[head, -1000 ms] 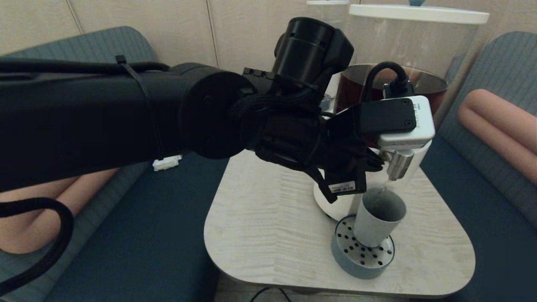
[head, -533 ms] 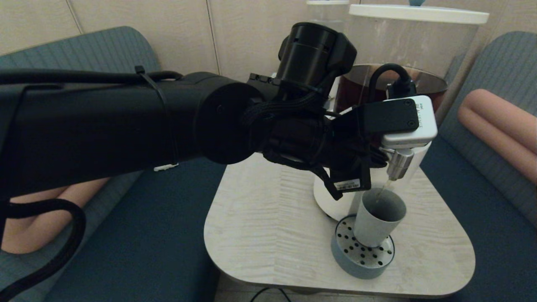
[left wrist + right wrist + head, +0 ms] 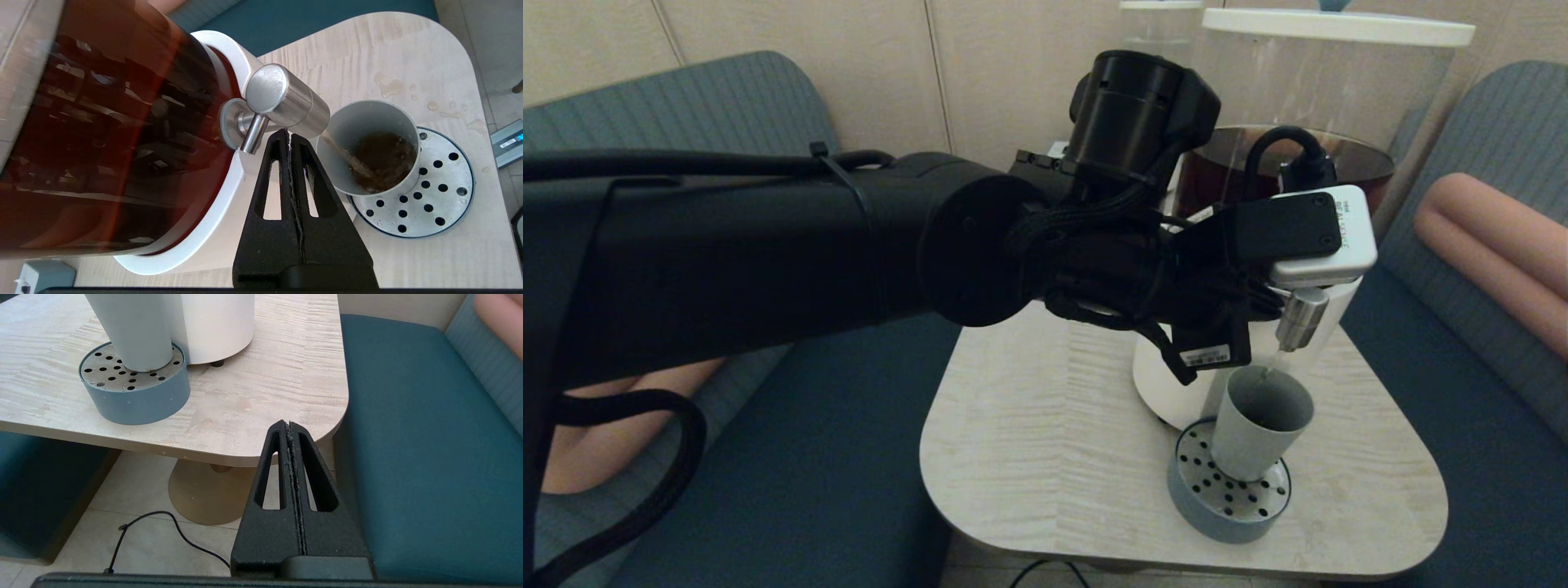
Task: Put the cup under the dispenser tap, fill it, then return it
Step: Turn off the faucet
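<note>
Since a second ago, our left arm has pushed slightly further toward the dispenser; the cup has stayed put.

From the head, we see the cup [image 3: 1260,426] upright on the round drip tray [image 3: 1229,498] on the table [image 3: 1045,457], directly under the tap [image 3: 1298,318].

At the left wrist, our left claw [image 3: 289,132] has its fingers pressed together, tips at the side of the tap [image 3: 286,102], by its lever. A brown stream runs into the cup [image 3: 369,147], partly filled.

At the right wrist, our right claw [image 3: 288,424] is pressed together, holding nothing, just off the table [image 3: 265,375] corner.
</note>
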Tool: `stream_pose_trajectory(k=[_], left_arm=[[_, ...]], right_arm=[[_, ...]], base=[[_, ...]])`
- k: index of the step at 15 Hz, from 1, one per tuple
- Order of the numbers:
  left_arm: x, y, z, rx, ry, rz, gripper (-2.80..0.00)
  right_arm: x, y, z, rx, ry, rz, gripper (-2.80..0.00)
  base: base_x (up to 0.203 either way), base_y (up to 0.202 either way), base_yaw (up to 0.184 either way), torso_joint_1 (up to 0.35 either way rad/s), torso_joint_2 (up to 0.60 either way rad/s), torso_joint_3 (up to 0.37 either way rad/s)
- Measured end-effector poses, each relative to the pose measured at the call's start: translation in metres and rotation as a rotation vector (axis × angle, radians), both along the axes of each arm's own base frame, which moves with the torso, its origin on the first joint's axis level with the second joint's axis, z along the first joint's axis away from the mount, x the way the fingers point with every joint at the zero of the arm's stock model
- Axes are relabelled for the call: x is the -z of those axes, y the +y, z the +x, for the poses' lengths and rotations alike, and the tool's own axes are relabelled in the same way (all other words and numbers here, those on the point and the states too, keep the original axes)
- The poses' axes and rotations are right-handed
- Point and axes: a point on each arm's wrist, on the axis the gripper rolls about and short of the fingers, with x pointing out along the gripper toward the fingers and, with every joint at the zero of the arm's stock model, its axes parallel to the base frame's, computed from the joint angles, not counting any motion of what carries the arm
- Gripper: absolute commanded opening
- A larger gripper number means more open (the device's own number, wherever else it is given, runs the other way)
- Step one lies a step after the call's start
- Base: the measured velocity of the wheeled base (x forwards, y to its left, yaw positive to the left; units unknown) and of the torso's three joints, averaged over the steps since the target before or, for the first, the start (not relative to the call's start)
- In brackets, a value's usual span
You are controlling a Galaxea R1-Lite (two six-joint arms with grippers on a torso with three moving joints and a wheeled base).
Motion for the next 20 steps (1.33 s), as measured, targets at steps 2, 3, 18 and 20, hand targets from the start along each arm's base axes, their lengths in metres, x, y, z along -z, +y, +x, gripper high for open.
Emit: stream_pose_trajectory(k=[2, 3, 18, 20], left_arm=[[0.0001, -0.0006, 0.0007, -0.001, -0.003, -0.005, -2.80], [0.0004, -0.0013, 0.0016, -0.001, -0.007, -0.011, -2.80], [0.0017, -0.0038, 0.0074, -0.015, -0.042, -0.031, -2.80], [0.0013, -0.0042, 0.0077, -0.014, -0.053, -0.034, -2.80]], right_arm=[[0.0000, 0.0000, 0.0000, 0.000, 0.000, 0.000, -2.80], [0.0000, 0.0000, 0.0000, 0.000, 0.000, 0.000, -2.80], [0.0000, 0.0000, 0.0000, 0.000, 0.000, 0.000, -2.80], [0.0000, 0.0000, 0.0000, 0.000, 0.000, 0.000, -2.80]], base=[[0.000, 0.000, 0.000, 0.000, 0.00, 0.000], [0.000, 0.000, 0.000, 0.000, 0.00, 0.000], [0.000, 0.000, 0.000, 0.000, 0.00, 0.000], [0.000, 0.000, 0.000, 0.000, 0.00, 0.000]])
